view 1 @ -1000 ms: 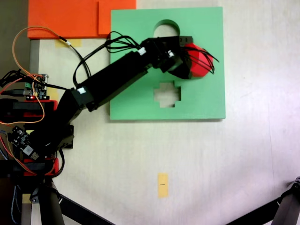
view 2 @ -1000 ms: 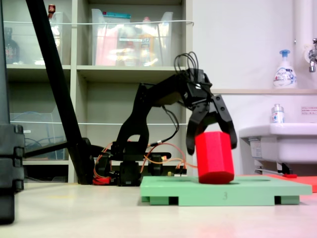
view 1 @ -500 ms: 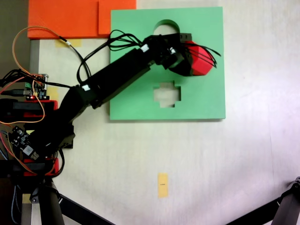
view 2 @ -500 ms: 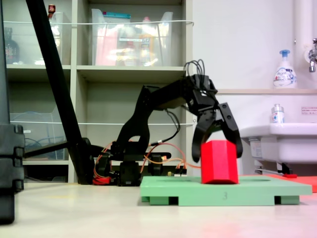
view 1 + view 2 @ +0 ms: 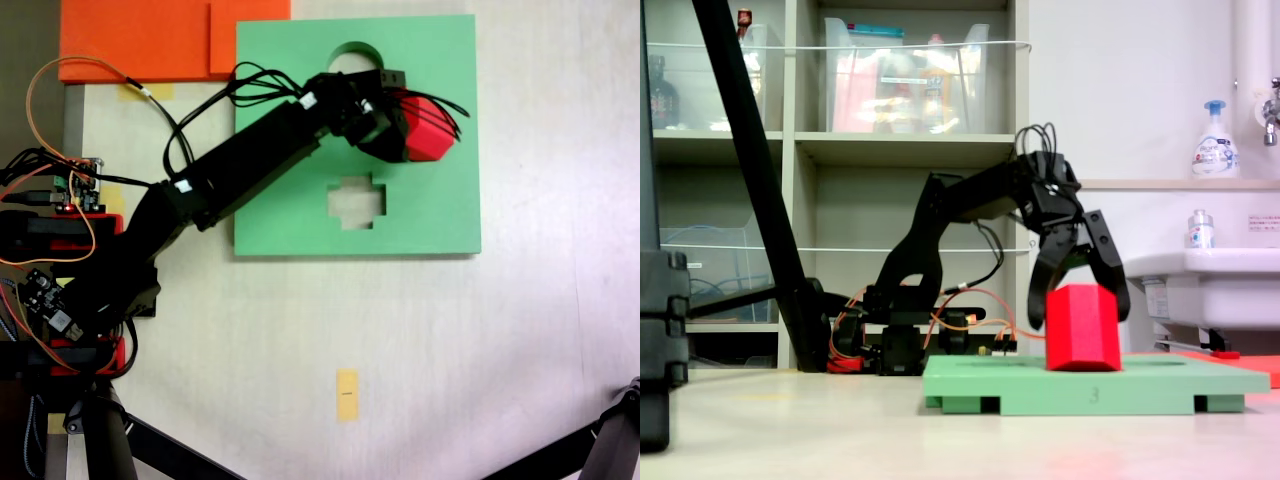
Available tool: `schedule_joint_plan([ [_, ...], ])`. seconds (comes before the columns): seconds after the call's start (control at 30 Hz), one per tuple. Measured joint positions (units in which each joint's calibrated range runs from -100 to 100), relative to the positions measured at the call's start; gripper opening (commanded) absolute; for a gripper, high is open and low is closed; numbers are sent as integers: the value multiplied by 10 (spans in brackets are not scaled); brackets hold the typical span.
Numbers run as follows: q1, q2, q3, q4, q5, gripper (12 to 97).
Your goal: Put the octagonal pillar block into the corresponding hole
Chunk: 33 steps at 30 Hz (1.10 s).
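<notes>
2 cutouts show uncovered on the green foam board (image 5: pixel 440 215): a round one (image 5: pixel 352 57) at the far edge and a cross-shaped one (image 5: pixel 357 201) nearer the middle, as seen from above. The corresponding hole lies to the right of these and is covered by the octagonal pillar block (image 5: pixel 428 128), so its outline cannot be checked.

In the side view the octagonal pillar block (image 5: pixel 1082 328) stands upright with its lower end at the board's (image 5: pixel 1160 385) top surface. Whether it has sunk into the hole or rests on the surface cannot be told, though only a short height shows above the board, which suggests partial seating.

The gripper (image 5: pixel 1080 312) hangs over the block from above, its jaws spread to either side of the red body. The tips are against the block's faces, so the grip is clamped rather than loosened. In the view from above the gripper (image 5: pixel 405 125) overlaps the block's left half.

Judgement: the arm reaches from the left so that the block drops vertically; the insertion step is near its end.
</notes>
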Motion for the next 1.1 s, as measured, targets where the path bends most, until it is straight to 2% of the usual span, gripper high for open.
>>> schedule_joint_plan([
  [0.63,-8,111,96,-14,0,311],
  [1.1,-12,119,112,-15,0,313],
])
